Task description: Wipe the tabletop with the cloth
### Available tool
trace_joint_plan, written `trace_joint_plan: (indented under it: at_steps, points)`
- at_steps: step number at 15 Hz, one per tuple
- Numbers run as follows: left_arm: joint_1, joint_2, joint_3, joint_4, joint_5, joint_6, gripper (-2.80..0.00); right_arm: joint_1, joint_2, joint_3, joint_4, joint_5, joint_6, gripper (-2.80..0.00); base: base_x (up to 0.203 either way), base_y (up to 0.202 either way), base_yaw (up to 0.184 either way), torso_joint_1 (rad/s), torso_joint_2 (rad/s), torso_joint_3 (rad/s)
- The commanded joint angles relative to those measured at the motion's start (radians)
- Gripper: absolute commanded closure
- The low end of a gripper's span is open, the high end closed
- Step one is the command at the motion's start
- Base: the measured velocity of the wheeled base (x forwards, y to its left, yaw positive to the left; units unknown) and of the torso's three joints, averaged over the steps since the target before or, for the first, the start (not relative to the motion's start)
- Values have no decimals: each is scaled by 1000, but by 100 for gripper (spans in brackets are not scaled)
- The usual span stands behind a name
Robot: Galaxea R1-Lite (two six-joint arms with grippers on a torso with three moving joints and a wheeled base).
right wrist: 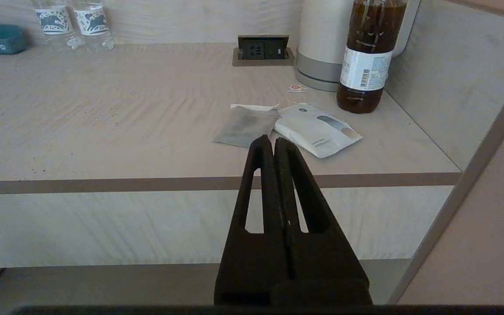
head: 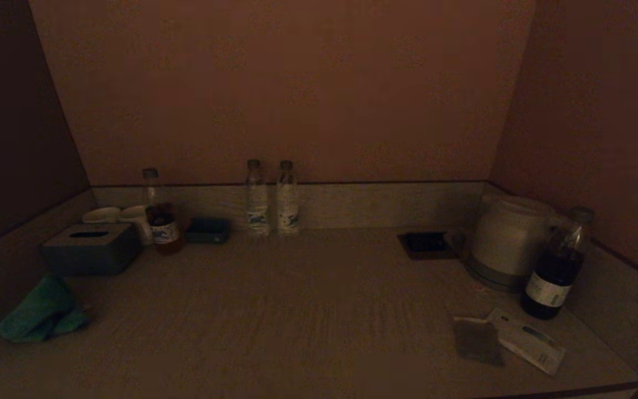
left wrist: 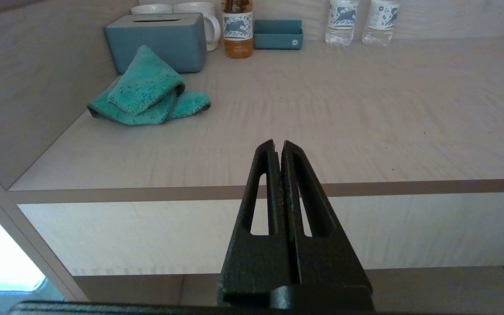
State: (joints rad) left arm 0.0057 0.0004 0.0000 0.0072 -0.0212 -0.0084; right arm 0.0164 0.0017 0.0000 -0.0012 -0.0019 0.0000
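Observation:
A folded teal cloth (head: 42,313) lies at the left side of the light wooden tabletop (head: 297,310), against the left wall and in front of a grey-blue tissue box; it also shows in the left wrist view (left wrist: 147,89). My left gripper (left wrist: 277,143) is shut and empty, held in front of and above the tabletop's front edge, well short of the cloth. My right gripper (right wrist: 268,139) is shut and empty, also before the front edge, on the right side. Neither gripper shows in the head view.
A tissue box (head: 91,248), mugs (head: 137,220), a tea bottle (head: 163,224) and a small teal tray (head: 208,230) stand back left. Two water bottles (head: 272,199) stand at the back wall. A socket panel (head: 425,244), kettle (head: 504,241), dark bottle (head: 557,266) and sachets (head: 510,335) are at the right.

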Motion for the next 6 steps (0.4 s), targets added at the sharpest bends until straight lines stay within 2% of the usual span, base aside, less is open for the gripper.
trace_joint_plan:
  at_steps: [1,6]
  points:
    - [0,0,0,0,0,1,0,0,0,0,0,0,0,0,0,0,0,0,0,0]
    - [0,0,0,0,0,-1,0,0,0,0,0,0,1,0,0,0,0,0,0,0]
